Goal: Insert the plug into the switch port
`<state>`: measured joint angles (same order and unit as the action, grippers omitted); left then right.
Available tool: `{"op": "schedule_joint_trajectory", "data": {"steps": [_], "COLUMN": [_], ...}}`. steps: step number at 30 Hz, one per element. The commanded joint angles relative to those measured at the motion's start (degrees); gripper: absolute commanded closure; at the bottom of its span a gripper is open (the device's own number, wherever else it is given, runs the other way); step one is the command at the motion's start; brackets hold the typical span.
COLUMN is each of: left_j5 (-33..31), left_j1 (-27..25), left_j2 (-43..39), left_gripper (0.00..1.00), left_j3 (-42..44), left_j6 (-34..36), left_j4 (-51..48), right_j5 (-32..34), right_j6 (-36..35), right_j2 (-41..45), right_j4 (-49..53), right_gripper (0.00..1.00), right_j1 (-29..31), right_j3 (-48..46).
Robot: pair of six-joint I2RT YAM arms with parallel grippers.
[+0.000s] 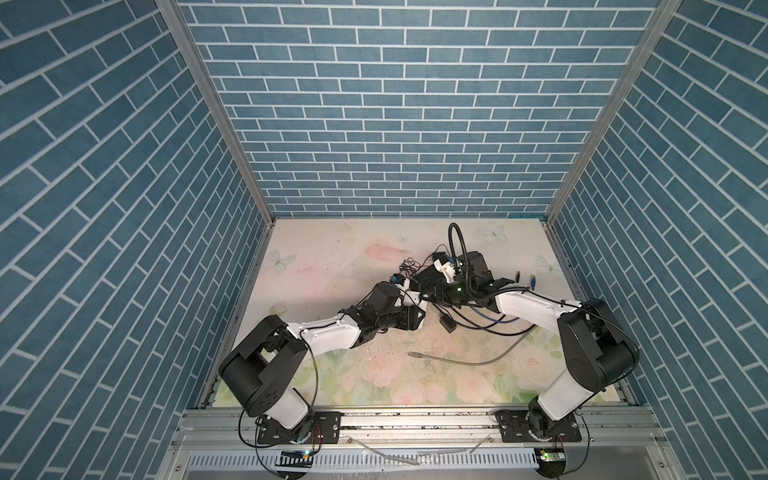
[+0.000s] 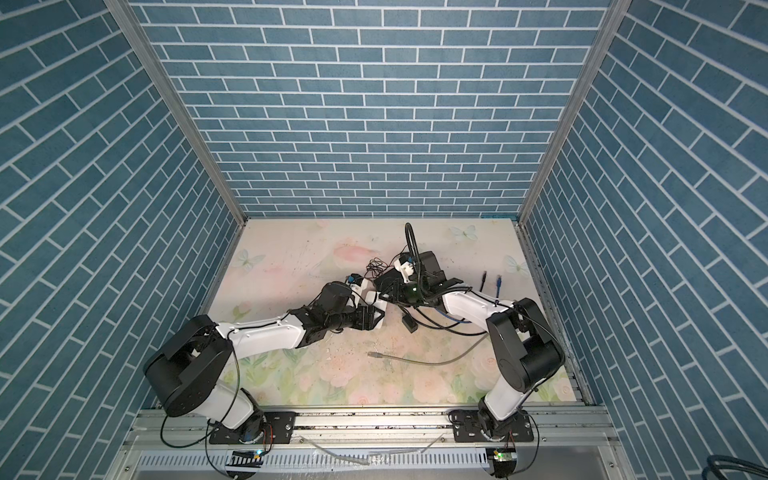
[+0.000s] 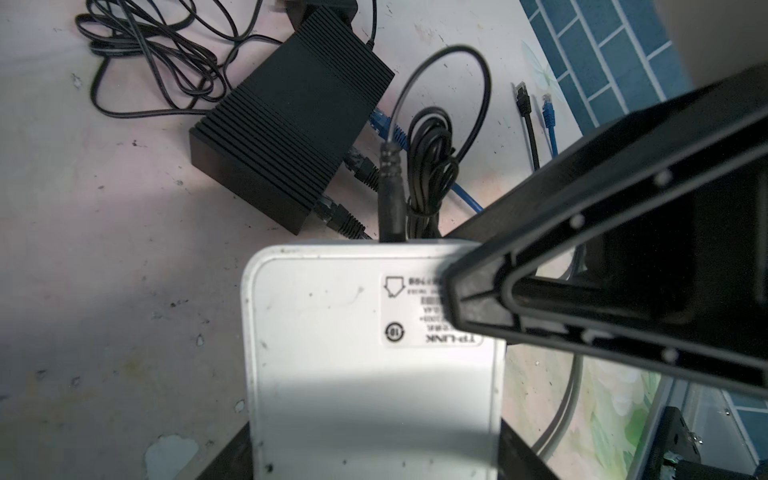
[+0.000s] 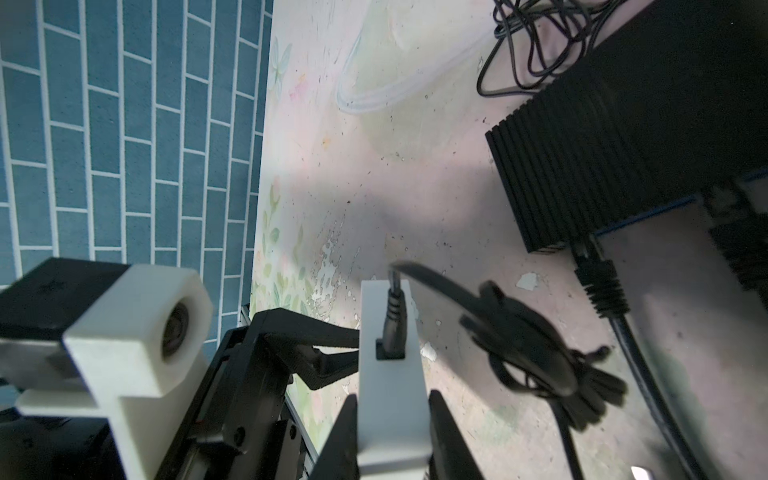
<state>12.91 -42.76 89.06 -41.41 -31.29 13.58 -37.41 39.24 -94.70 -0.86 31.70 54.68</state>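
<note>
Clamping the white TP-Link switch (image 3: pixel 332 365), low centre in the left wrist view: both grippers!
Left gripper (image 4: pixel 351 353) spans its width, right gripper (image 4: pixel 392 401) pinches its faces; barrel plug (image 3: pixel 390 199) sits in its port just above, ribbed black box (image 3: pixel 291 116) beyond.

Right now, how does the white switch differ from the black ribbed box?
The white switch is smooth with rounded corners; the black box is ribbed and sharp-edged. The white switch is held between fingers; the black box lies flat on the table. The white switch takes one round black plug; the black box takes blue and black network cables. Both are boxes with cables plugged in.
</note>
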Motion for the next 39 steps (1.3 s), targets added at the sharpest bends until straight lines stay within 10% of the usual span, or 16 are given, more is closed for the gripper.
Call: {"op": "schedule_joint_trajectory", "data": {"steps": [1,8,39], "left_j5": [-0.67,-4.96,-51.39], "left_j1": [-0.09,-0.76,-22.19], "left_j2": [-0.38,-1.93,10.82], "left_gripper": [0.28,0.01,0.05], "left_j3": [-0.29,-0.66,-22.49], "left_j6": [2.04,3.7,14.49], "left_j4": [0.76,-2.78,-34.77], "right_j5": [1.41,3.73,7.79], "right_j6": [0.79,1.05,4.52], "right_j2": [-1.11,-0.96,1.43], "right_j4": [-0.63,0.42,2.45], "right_gripper": [0.89,0.91,0.93], "right_j1": [-0.16,-0.16,-0.16], "right_j3": [1.75,1.87,4.58]}}
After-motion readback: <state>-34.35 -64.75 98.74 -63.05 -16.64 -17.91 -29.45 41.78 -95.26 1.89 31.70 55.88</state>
